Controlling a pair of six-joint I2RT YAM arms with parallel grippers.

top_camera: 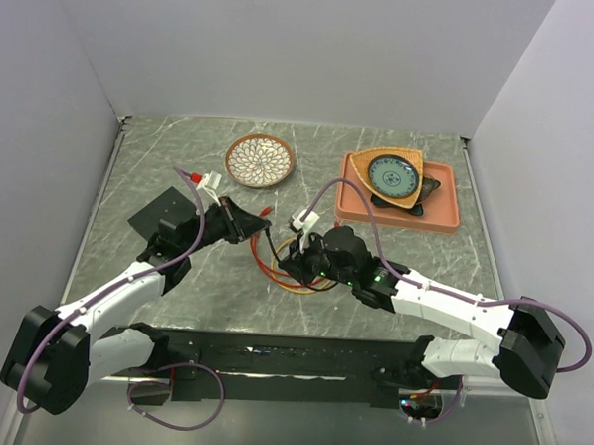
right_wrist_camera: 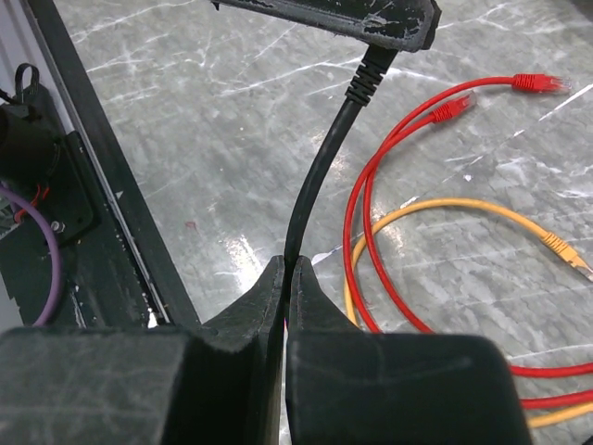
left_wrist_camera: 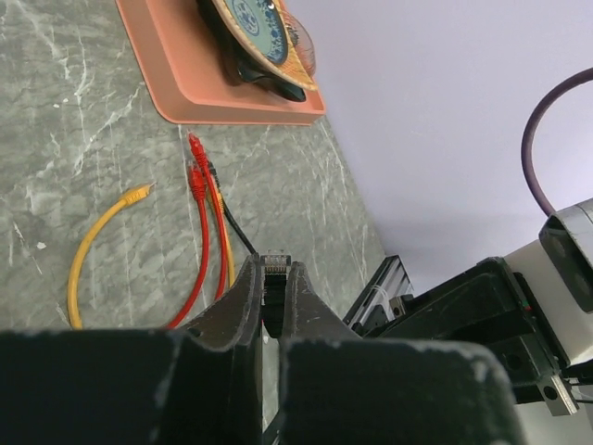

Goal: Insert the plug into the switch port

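From above, the switch (top_camera: pixel 163 214) lies flat on the grey marble table (top_camera: pixel 213 298) at the left, and the left arm passes over its near corner. The left gripper (top_camera: pixel 249 224) reaches just past the switch to the right, not touching it; what it holds is too small to tell from here. The right gripper (top_camera: pixel 293 260) sits close by, facing it over a loose tangle of red cables (top_camera: pixel 274 276). A patterned plate (top_camera: pixel 260 161) stands farther back, and a salmon tray (top_camera: pixel 442 215) with a blue bowl (top_camera: pixel 392 175) lies at the back right. At the left wrist, the fingers are pinched together on the plug (left_wrist_camera: pixel 275 260), which pokes out at their tips, with the black cable (left_wrist_camera: pixel 239 236) running from it through the air to the right gripper. Beyond it lie two red plugs side by side, a yellow cable (left_wrist_camera: pixel 88 250) curling to the left, and the tray's corner behind. At the right wrist, the fingers are clamped tight on the black cable, which rises in a gentle bend to its ribbed boot at the top of the view. Red loops and the yellow cable are spread on the table to the right.
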